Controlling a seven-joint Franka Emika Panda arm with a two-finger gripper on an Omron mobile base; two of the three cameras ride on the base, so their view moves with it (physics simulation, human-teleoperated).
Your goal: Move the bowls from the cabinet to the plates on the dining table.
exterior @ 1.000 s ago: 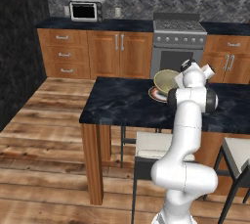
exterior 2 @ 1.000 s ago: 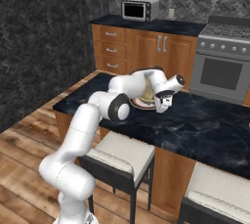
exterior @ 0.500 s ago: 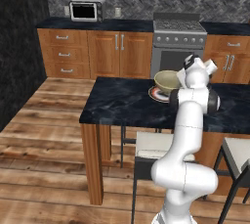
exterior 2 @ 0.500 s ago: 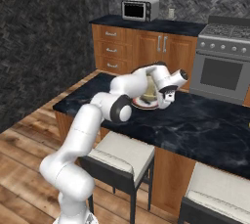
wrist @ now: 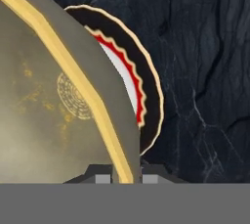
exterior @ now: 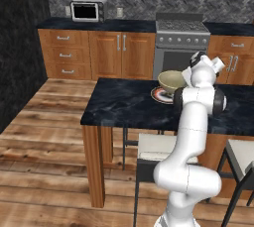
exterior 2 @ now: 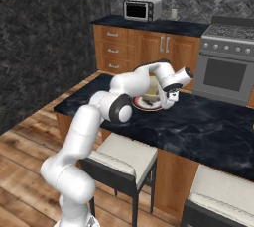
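The bowl (exterior: 172, 81) — a deep, yellowish-tan one — sits over the plate (exterior: 159, 95) on the dining table (exterior: 126, 107), and compared with a second ago it looks a shade higher, more level and further to the right over that plate, where before it hung tilted and closer to it. In the hand view the bowl's rim (wrist: 78, 78) runs straight down between the two dark fingertips (wrist: 103, 173), so the gripper (wrist: 125, 171) is pinching the bowl's wall, one finger inside and one outside; the fingers have drawn in only slightly over the last second and have not let go. The plate shows past the bowl's edge as a dark ring with a red zigzag band and a white centre, rather than plain yellow-orange. Whether the bowl's foot is actually touching the plate I cannot tell, as the bowl itself hides the contact. My reading is that the lowering is still to be done — what remains for this bowl is to bring it back left, settle it on the plate, spread the fingers and lift clear without dragging the rim sideways. Beyond the table from the bowl stand the stove (exterior: 181, 42) and the wall counter with a microwave (exterior: 87, 10); nearer than the table, a cushioned stool (exterior 2: 121, 152) is tucked under its edge.
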